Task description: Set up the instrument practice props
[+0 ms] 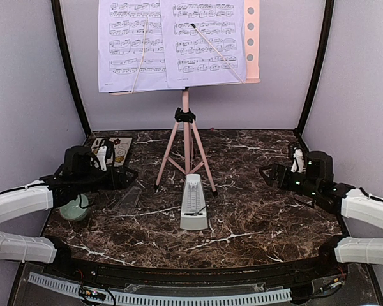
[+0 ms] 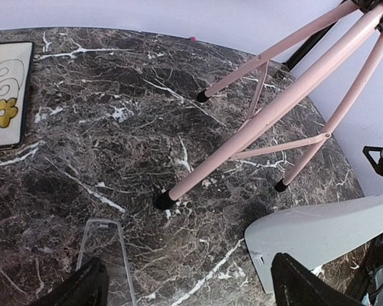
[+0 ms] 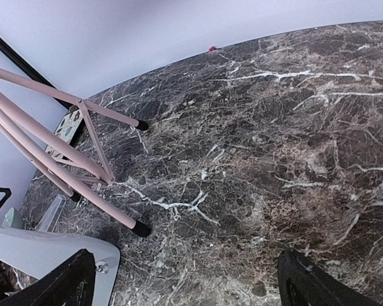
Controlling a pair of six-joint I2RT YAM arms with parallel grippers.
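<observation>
At the back centre of a dark marbled surface (image 1: pixel 274 223), a pink music stand (image 1: pixel 186 143) stands upright on three spread tripod legs, its black-tipped feet on the stone. Its perforated pink desk shows as a strip with round holes along the right edge, behind the paper. Two white sheet-music pages rest side by side on the desk, the left page (image 1: pixel 129 48) and the right page (image 1: pixel 204 44), each crossed by a thin slanted retaining wire. Just in front of the tripod, between its two nearer feet, a small white-grey pyramid-shaped metronome (image 1: pixel 193 203) stands upright, apart from the legs. On the left side of the surface, a square floral coaster (image 1: pixel 119 150) lies flat near the back wall, a pale green bowl (image 1: pixel 75 209) sits at the left edge partly hidden under the left arm (image 1: pixel 19 199), and a clear plastic piece (image 1: pixel 126 199) lies between the bowl and the metronome. The left jaws hover above the surface, pointing towards the stand; the left wrist view shows them wide apart, holding nothing. The right arm (image 1: pixel 370 213) reaches in from the right side, and the right jaws, also wide apart and holding nothing, hover well to the right of the stand.
</observation>
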